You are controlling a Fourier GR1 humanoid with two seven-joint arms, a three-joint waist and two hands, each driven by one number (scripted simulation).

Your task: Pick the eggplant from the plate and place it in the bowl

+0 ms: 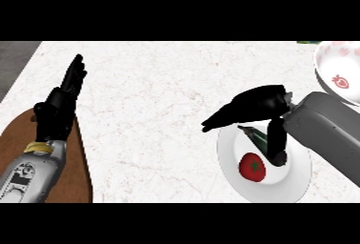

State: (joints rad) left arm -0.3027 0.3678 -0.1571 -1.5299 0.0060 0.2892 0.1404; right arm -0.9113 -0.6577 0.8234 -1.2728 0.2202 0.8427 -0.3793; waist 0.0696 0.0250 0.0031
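White marbled tabletop [162,95] fills the view, with a brown board [77,181] seen at its lower left corner; nearest on the right, a white plate [299,183] carries a red tomato [253,167]; just behind the tomato the dark eggplant [255,135] is laid on the plate, its long axis slanted from upper left to lower right, largely covered by the right hand [264,112], whose fingers are spread above it and thumb is lowered beside it, nothing being gripped; the left hand [63,102] is rested open at the left, fingers up; between the hands broad bare surface is left; farthest, the bowl [341,71] is cut by the right edge.
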